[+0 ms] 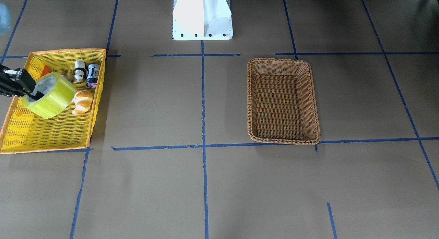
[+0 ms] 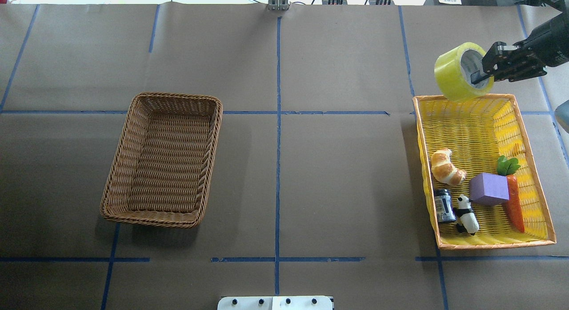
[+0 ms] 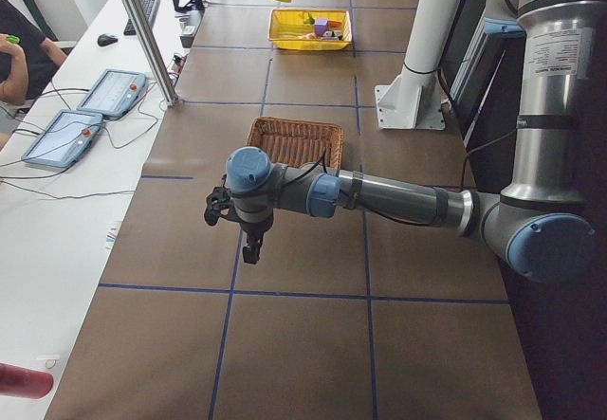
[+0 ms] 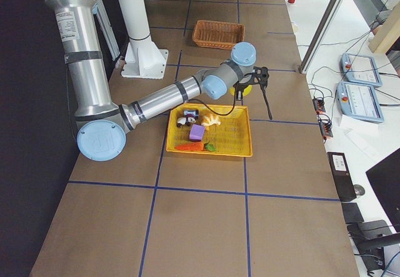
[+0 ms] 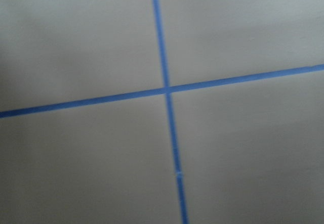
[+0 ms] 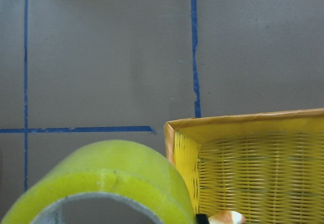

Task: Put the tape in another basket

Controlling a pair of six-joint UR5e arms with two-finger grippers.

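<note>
Right gripper (image 2: pixel 480 76), closed on the wall of the tape (image 2: pixel 453 76): one finger sits inside the white core and the other against the yellow outer face. The roll is tilted and carried in the air clear of the yellow tray (image 2: pixel 471 132). The overhead view shows it over the tray's end farthest from the robot; the front-facing view shows the same roll (image 1: pixel 51 98) in front of the tray's interior. In the right wrist view the tape (image 6: pixel 101 178) fills the lower left, with a corner of the tray beside it. Within the tray, toward the end nearest the robot, lie a croissant (image 2: pixel 446 167), a purple block (image 2: pixel 489 189), a carrot (image 2: pixel 513 203) touching the block, a panda figure (image 2: pixel 466 208) and a small dark can (image 2: pixel 443 205) just beside the panda. The basket (image 2: pixel 120 167), brown wicker, stands on the table (image 2: pixel 338 176) well apart from the tray, across the central blue line (image 2: pixel 277 167), and holds nothing visible. Left gripper (image 3: pixel 248 245), seen only in the exterior left view, hangs pointing downward over the table on the side of the basket away from the tray; its opening cannot be told. Its wrist camera shows only brown paper and crossing blue lines.
</note>
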